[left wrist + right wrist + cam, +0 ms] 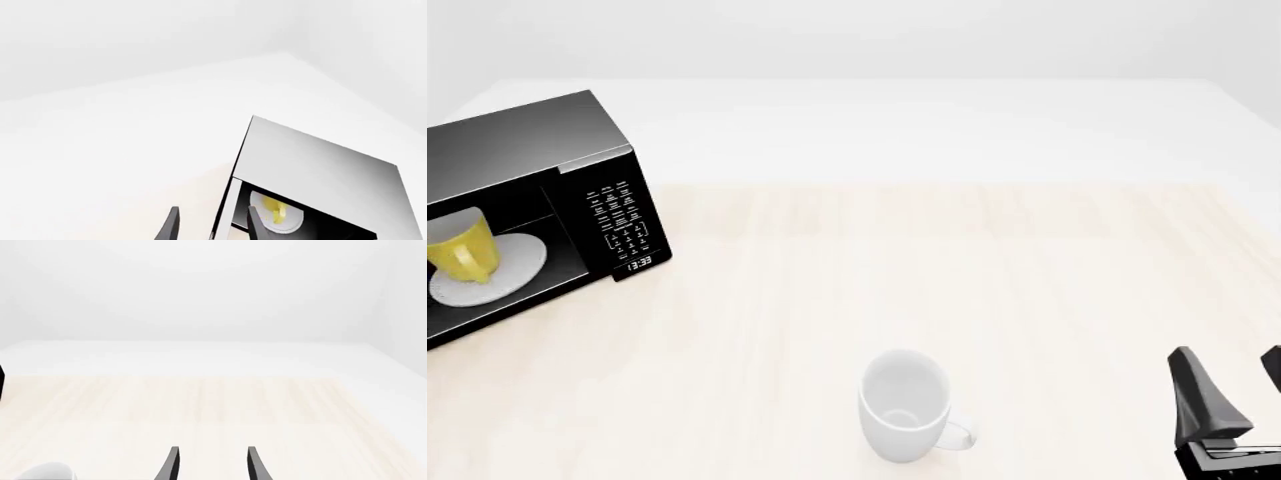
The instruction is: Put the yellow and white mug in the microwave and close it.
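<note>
The black microwave stands at the table's far left with its cavity open to view. Inside it, the yellow and white mug stands upright on the round white turntable plate. The left wrist view looks at the microwave from outside and shows the mug in the cavity. My left gripper is open and empty, a short way from the microwave; it is out of the front view. At the table's near right corner my right gripper is also open and empty.
An all-white mug stands upright near the front middle of the table, left of my right gripper; its rim shows in the right wrist view. A pale strip runs along the microwave's opening. The button panel faces forward.
</note>
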`<state>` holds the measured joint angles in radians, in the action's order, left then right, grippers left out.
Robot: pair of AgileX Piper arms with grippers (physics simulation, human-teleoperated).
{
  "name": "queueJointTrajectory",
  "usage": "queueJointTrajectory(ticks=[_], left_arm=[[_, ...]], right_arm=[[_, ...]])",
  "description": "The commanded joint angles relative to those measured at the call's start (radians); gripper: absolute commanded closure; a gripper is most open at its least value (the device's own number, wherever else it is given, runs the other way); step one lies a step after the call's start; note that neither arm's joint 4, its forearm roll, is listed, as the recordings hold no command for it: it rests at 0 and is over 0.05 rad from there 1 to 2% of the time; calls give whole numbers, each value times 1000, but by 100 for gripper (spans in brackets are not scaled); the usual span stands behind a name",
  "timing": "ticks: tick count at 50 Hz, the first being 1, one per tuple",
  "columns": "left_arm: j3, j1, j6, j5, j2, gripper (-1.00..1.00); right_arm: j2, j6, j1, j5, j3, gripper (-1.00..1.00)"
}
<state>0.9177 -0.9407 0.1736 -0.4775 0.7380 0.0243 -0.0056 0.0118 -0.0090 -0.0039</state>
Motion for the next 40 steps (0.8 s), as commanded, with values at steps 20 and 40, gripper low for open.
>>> queueJointTrajectory(ticks=[20, 40], left_arm=[[71, -125, -129, -84, 94, -100], [75, -235, -135, -67, 147, -100]], right_arm=[[1, 0, 0, 0, 0, -100], [1, 0, 1, -1, 0, -100]])
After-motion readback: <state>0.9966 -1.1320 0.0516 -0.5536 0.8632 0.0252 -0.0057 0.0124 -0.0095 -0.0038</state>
